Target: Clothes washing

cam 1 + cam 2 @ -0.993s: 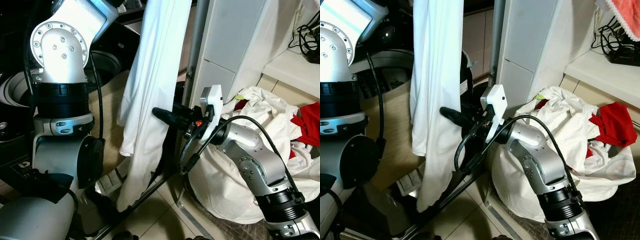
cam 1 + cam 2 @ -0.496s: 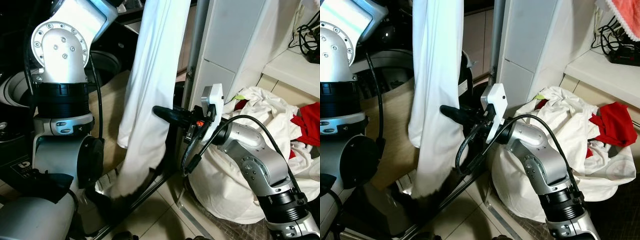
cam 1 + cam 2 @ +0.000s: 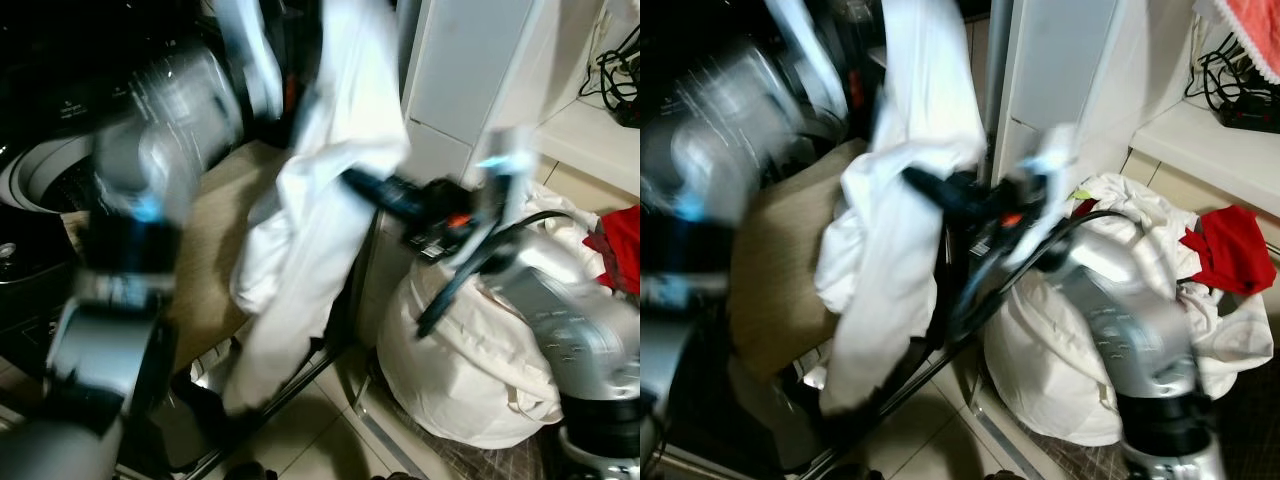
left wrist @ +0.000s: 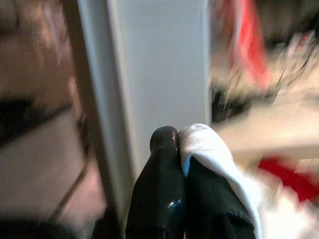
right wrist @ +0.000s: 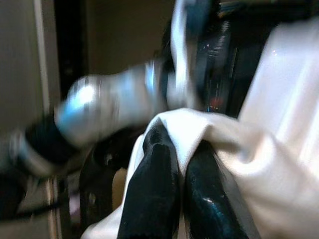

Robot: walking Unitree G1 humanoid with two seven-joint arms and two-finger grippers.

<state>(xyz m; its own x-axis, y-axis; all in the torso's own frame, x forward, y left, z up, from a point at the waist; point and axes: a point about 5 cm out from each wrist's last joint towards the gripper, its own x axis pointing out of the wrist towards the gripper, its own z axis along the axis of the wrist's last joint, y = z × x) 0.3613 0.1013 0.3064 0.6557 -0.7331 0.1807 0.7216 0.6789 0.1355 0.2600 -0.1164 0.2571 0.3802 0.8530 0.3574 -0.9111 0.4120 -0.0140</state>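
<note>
Right wrist view showed the right gripper pinched shut on the white garment, newly caught mid-length, while the left gripper clamped its top. Half a second earlier it hung straight; now bunched beside the laundry bag, probably ready for loading.
</note>
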